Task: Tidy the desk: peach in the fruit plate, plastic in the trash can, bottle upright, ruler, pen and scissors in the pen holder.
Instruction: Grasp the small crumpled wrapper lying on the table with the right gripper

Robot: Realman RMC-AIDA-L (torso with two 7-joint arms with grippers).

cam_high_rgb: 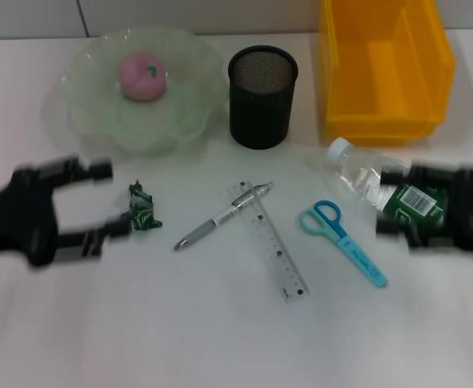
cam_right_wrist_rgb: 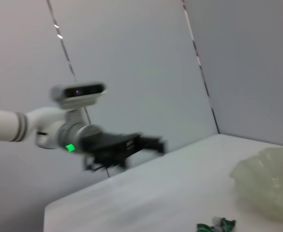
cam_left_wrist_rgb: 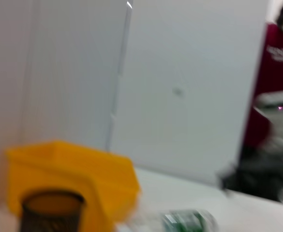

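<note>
In the head view, the peach (cam_high_rgb: 142, 78) lies in the fruit plate (cam_high_rgb: 187, 121), a pale green glass dish with a wavy rim. Beside the plate stands the pen holder (cam_high_rgb: 262, 97), a black cylinder of metal mesh, and to the right of it the trash can (cam_high_rgb: 384, 69), a yellow plastic bin with an open top. The plastic (cam_high_rgb: 142, 207), a crumpled green and white wrapper, lies on the white desk (cam_high_rgb: 220, 339) just beyond the spread fingers of the left gripper (cam_high_rgb: 107, 200); the fingers are released and well above the desk, not touching it. The pen (cam_high_rgb: 224, 217) is grey and silver and lies across the top end of the clear ruler (cam_high_rgb: 274, 246). The scissors (cam_high_rgb: 344, 241) have light blue handles and a blue sheath. The bottle (cam_high_rgb: 379, 188) is transparent with a white cap, it lies on its side, and its green label shows a barcode; no words can be read. The right gripper (cam_high_rgb: 404, 204) is over the label end, fingers parted above the bottle

The left wrist view shows the trash can (cam_left_wrist_rgb: 73, 181), the pen holder (cam_left_wrist_rgb: 52, 212) in front of it, the lying bottle (cam_left_wrist_rgb: 187, 222) and a person in dark red clothes (cam_left_wrist_rgb: 272, 82) behind

The right wrist view shows the left gripper (cam_right_wrist_rgb: 148, 143) from afar with a green light on its arm, the fruit plate (cam_right_wrist_rgb: 267, 181) and the plastic (cam_right_wrist_rgb: 215, 225)
</note>
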